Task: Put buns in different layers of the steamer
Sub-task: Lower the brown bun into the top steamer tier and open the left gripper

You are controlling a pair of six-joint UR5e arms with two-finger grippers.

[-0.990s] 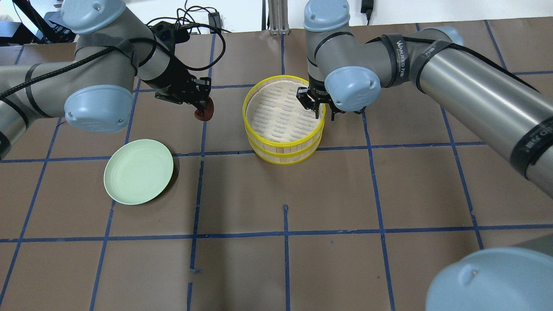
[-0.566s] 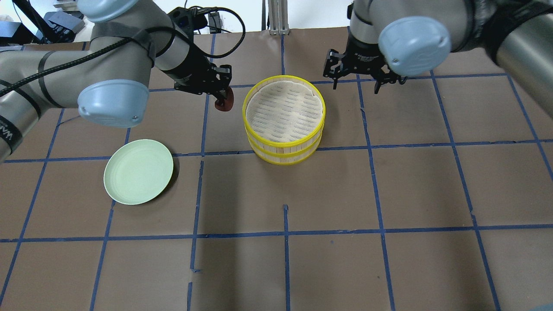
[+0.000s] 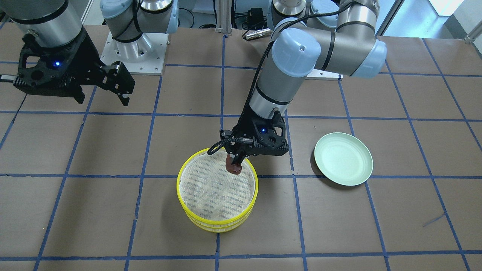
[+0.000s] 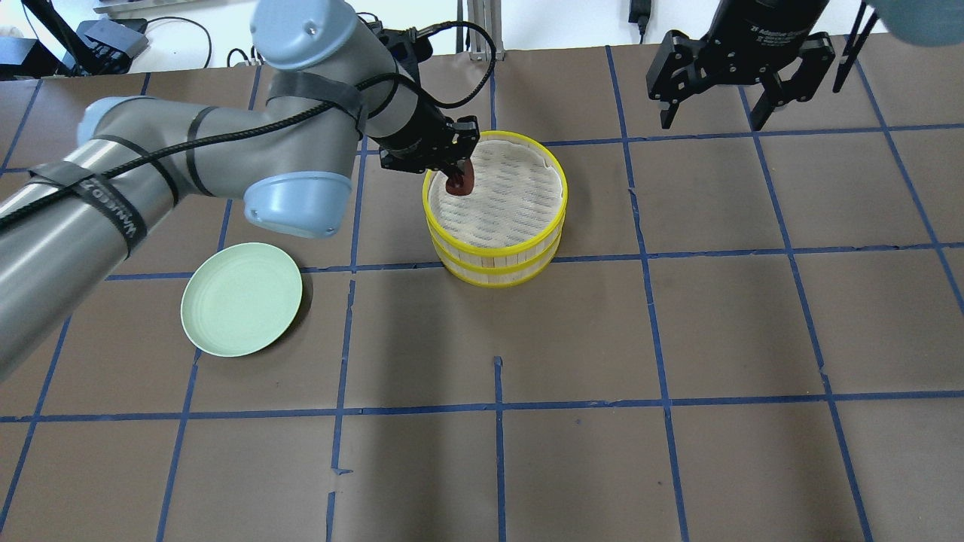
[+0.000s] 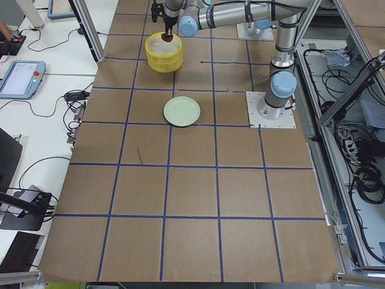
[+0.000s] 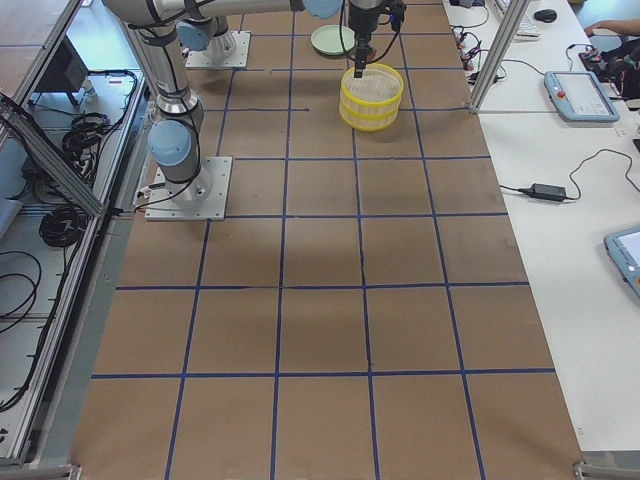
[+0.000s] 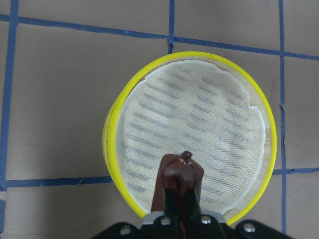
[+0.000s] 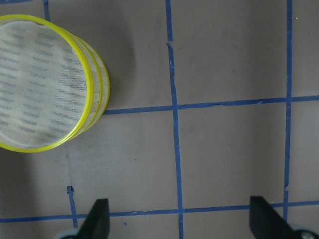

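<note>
Brown counter [image 4: 678, 339] bears the steamer [image 4: 497, 260]; the left hand [image 4: 457, 177] grips the dark bun [image 4: 460, 185] over its top layer [image 4: 508, 199], not yet released. The right hand [image 4: 713, 113] hangs spread and empty, well apart from the steamer. No white bun shows.

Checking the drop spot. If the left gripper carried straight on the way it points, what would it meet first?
The left gripper points down at the top layer, near its rim; its brown bun would touch the mesh first, though height is unclear.
</note>
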